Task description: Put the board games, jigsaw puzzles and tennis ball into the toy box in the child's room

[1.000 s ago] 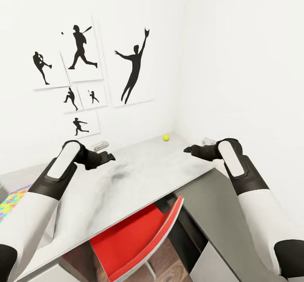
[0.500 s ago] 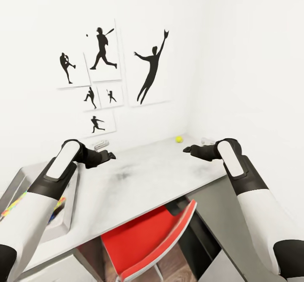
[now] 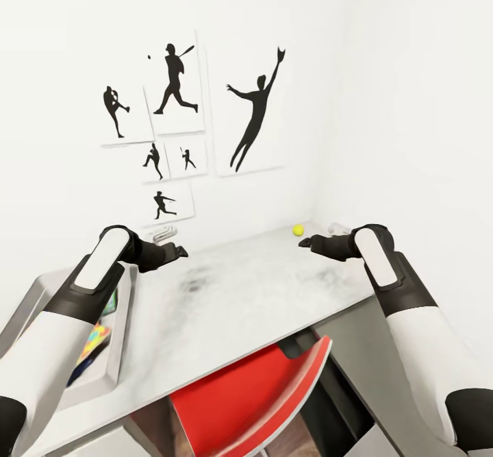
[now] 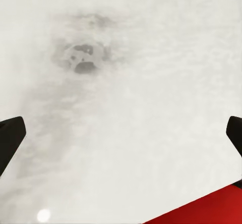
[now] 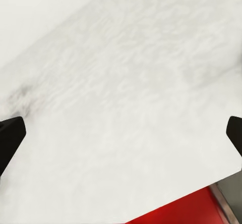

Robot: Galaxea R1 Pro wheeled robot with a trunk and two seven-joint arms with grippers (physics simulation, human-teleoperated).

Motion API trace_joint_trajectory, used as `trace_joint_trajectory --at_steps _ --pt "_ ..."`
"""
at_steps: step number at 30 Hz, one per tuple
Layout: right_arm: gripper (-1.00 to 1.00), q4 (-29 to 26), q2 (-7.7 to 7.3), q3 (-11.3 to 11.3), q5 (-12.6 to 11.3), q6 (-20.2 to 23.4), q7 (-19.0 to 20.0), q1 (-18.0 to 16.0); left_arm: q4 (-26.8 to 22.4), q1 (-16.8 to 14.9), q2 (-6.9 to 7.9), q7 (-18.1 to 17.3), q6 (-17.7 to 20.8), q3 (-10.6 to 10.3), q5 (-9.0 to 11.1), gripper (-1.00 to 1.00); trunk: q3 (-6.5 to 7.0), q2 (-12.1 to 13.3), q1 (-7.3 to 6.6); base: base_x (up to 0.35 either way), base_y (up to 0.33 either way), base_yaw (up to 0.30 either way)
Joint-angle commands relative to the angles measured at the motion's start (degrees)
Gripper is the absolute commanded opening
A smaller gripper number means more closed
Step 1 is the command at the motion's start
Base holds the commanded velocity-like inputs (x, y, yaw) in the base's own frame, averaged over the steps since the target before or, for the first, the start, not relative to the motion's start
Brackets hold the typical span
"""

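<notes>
Head view: one ball [image 3: 298, 229] near the far corner of the bench [image 3: 239, 299], just ahead of the right gripper [image 3: 305, 242], likely the next pick. One box [image 3: 96, 334] at the bench's left end, beneath the left arm, with a multicoloured puzzle [image 3: 96, 337] showing inside; puzzle count impossible to tell. Left gripper [image 3: 179, 252] over the bare middle, both arms held level above the top, seemingly in transit. One red chair [image 3: 253, 395] tucked under the front edge. Six silhouette prints [image 3: 257, 111] on the wall.

Left wrist view: two dark fingers [image 4: 10, 141] spread wide, nothing between, over bare bench above a grey smudge [image 4: 83, 57].

Right wrist view: two fingers [image 5: 10, 138] likewise wide and empty, bench below, red chair edge [image 5: 176, 209] beyond.
</notes>
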Motion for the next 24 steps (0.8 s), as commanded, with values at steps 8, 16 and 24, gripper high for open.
trace_joint_trajectory --at_steps 8,16,24 --pt "1.00 -0.05 -0.14 0.23 -0.39 0.07 -0.60 -0.05 -0.08 -0.08 0.08 0.56 0.06 -0.12 0.59 1.00 -0.11 -0.13 0.05 0.032 0.005 0.004" --pt "1.00 0.02 -0.61 0.14 -0.51 0.07 -0.39 -0.01 -2.02 0.28 0.48 -0.57 2.01 -0.14 0.68 1.00 -0.11 -0.13 0.05 0.002 0.000 0.000" --pt "1.00 0.04 -4.54 0.19 -0.63 0.07 3.95 0.92 -11.12 4.20 10.65 -14.62 2.79 -0.33 1.25 1.00 -0.11 -0.13 0.05 0.000 0.000 0.000"
